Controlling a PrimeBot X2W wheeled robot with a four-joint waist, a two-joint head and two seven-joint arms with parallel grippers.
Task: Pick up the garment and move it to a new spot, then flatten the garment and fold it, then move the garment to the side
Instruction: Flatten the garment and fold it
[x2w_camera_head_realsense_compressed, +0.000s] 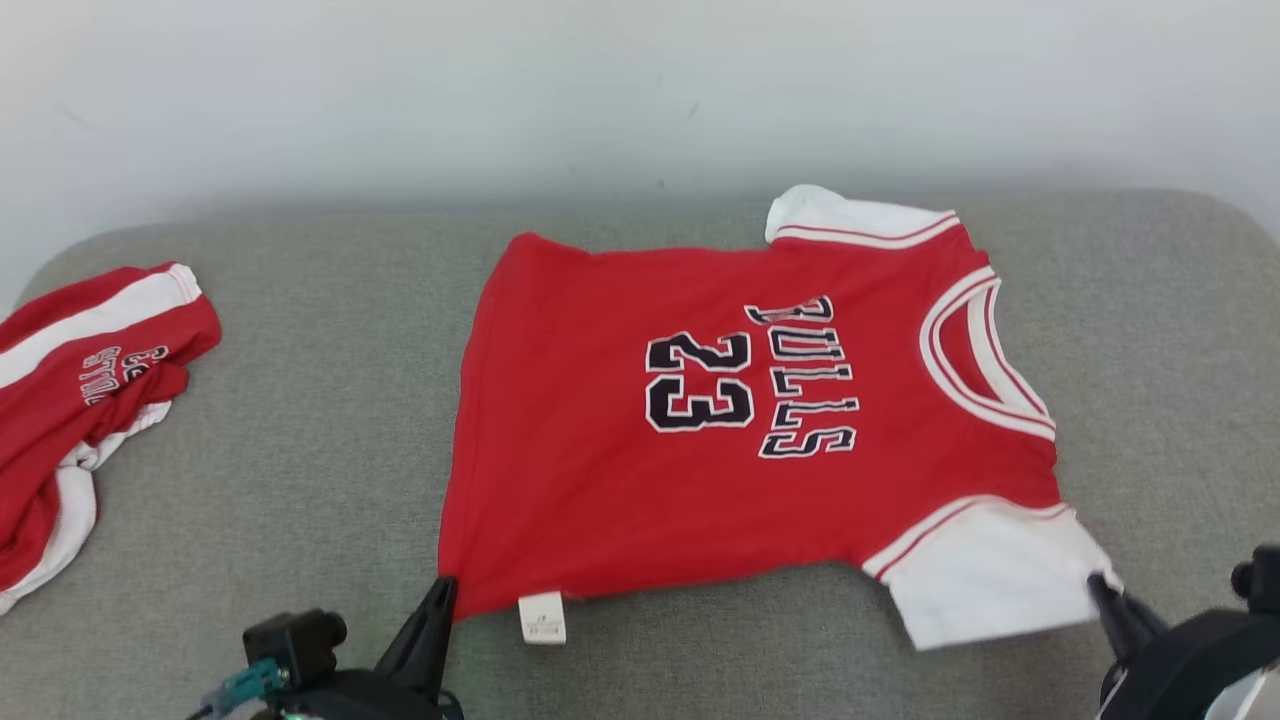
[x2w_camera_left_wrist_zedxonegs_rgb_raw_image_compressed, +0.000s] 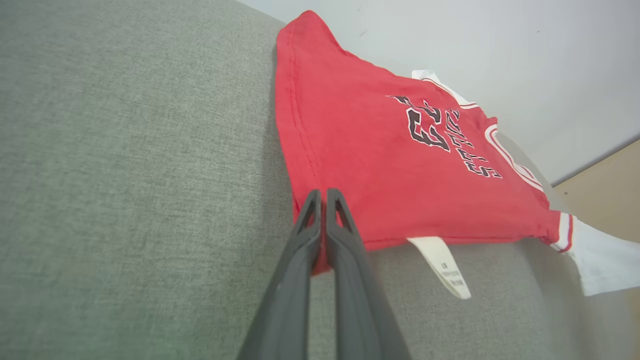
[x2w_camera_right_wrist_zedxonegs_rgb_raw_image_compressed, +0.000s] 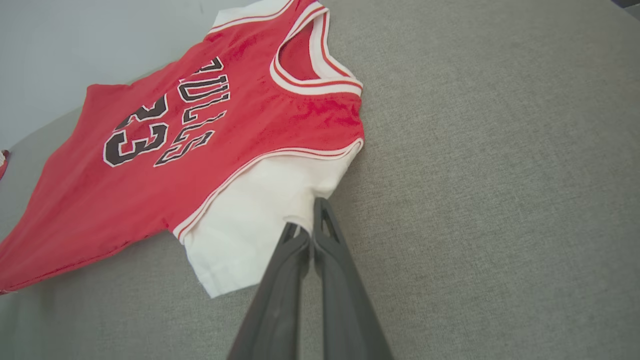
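Left gripper (x2w_camera_head_realsense_compressed: 441, 592) (x2w_camera_left_wrist_zedxonegs_rgb_raw_image_compressed: 322, 193) enters low from the near edge, fingers slanting forward over the grey cushion (x2w_camera_head_realsense_compressed: 300, 420); its jaws are clamped on the near hem corner of the red shirt (x2w_camera_head_realsense_compressed: 580, 400) (x2w_camera_left_wrist_zedxonegs_rgb_raw_image_compressed: 360, 150) (x2w_camera_right_wrist_zedxonegs_rgb_raw_image_compressed: 250, 125), with red cloth showing between the two fingers in the left wrist view. Right gripper (x2w_camera_head_realsense_compressed: 1100, 585) (x2w_camera_right_wrist_zedxonegs_rgb_raw_image_compressed: 306, 215) reaches in from the near right, jaws pressed together on the edge of the near white sleeve (x2w_camera_head_realsense_compressed: 990, 570) (x2w_camera_right_wrist_zedxonegs_rgb_raw_image_compressed: 250, 225). The shirt lies spread, print side up, across the middle of the cushion, collar to the robot's right and hem to its left, the number 23 and lettering readable sideways. A white label (x2w_camera_head_realsense_compressed: 542, 616) (x2w_camera_left_wrist_zedxonegs_rgb_raw_image_compressed: 442, 265) sticks out from the near edge, just beside the left gripper. A second red and white garment (x2w_camera_head_realsense_compressed: 80, 400) lies crumpled at the far left, well apart from the shirt.
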